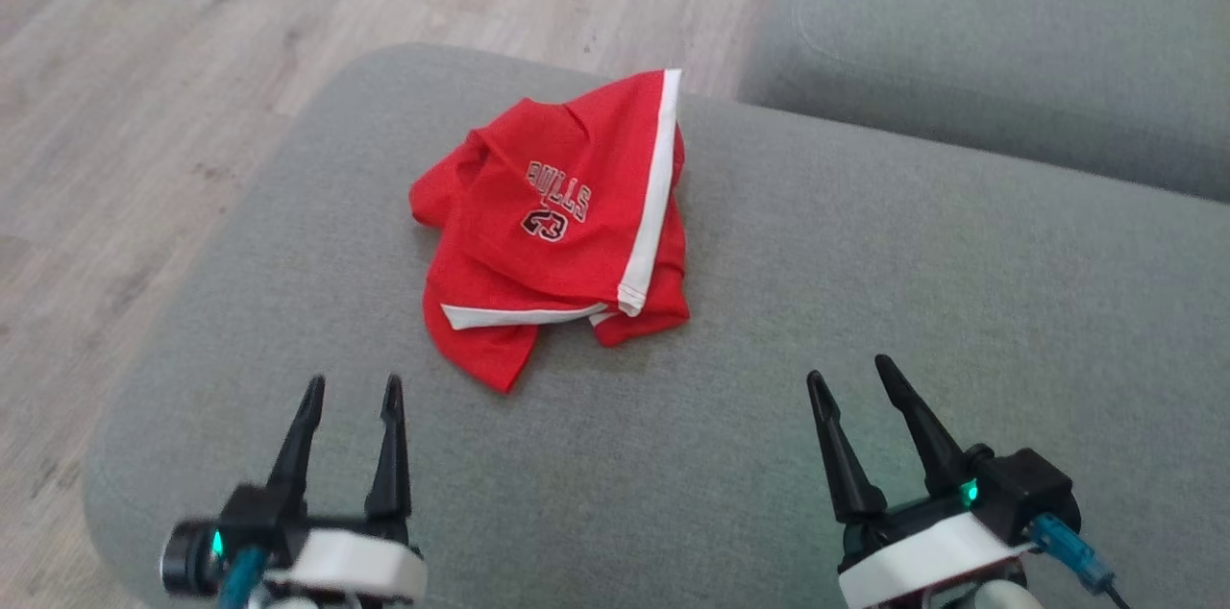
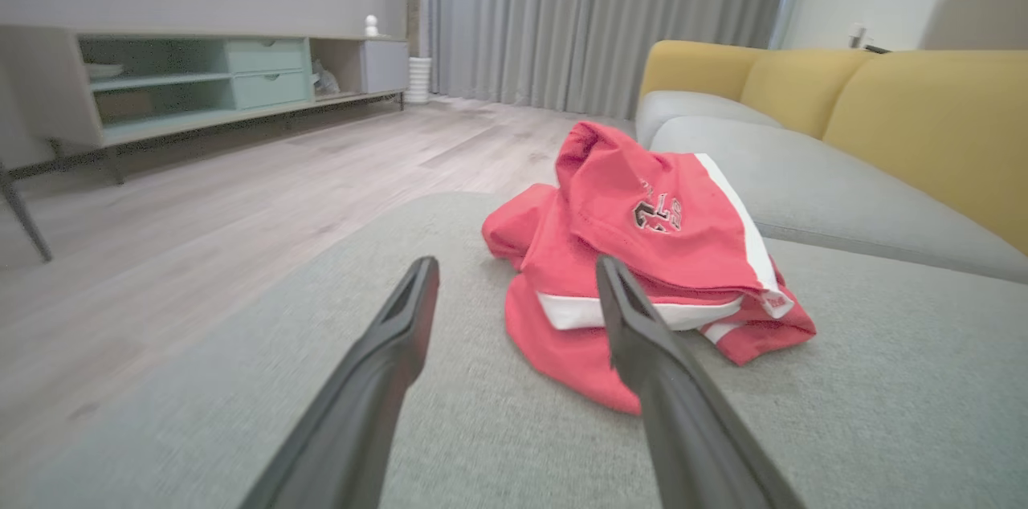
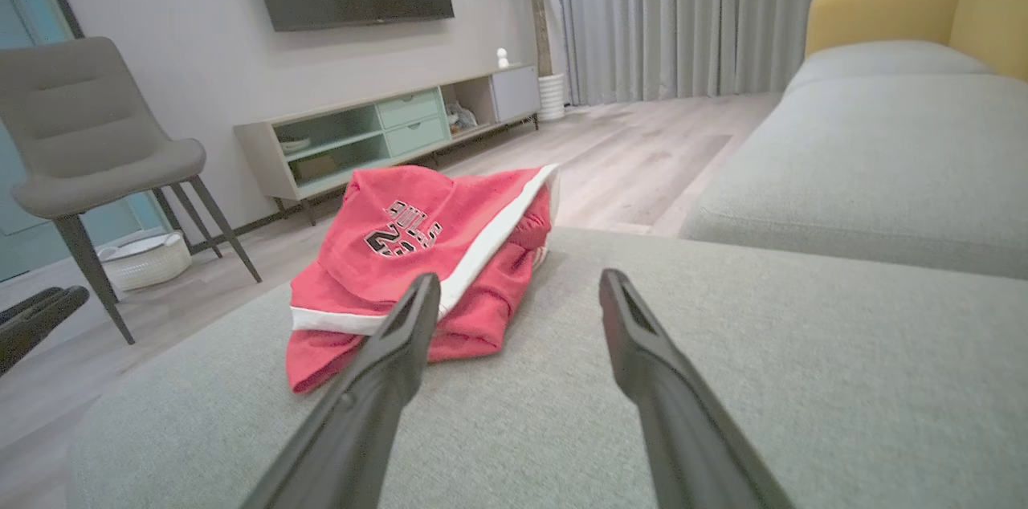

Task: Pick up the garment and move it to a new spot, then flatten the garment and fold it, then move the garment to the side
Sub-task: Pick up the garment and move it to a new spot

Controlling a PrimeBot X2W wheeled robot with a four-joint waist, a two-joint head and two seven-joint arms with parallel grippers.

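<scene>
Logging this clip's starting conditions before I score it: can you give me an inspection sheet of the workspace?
Surface: grey fabric cushion, smooth.
Job's things: crumpled red jersey with white trim, lying in a heap, untouched.
Clutter: nothing seen.
Hands: left hand and right hand both open, short of the jersey, holding nothing.
Cables: blue cable at the right wrist, teal cable at the left.
Surroundings: pale wood floor, yellow-backed sofa, grey chair, low TV cabinet.

Red white-trimmed garment [image 1: 553, 225] crumpled on grey cushion [image 1: 865, 321].
</scene>
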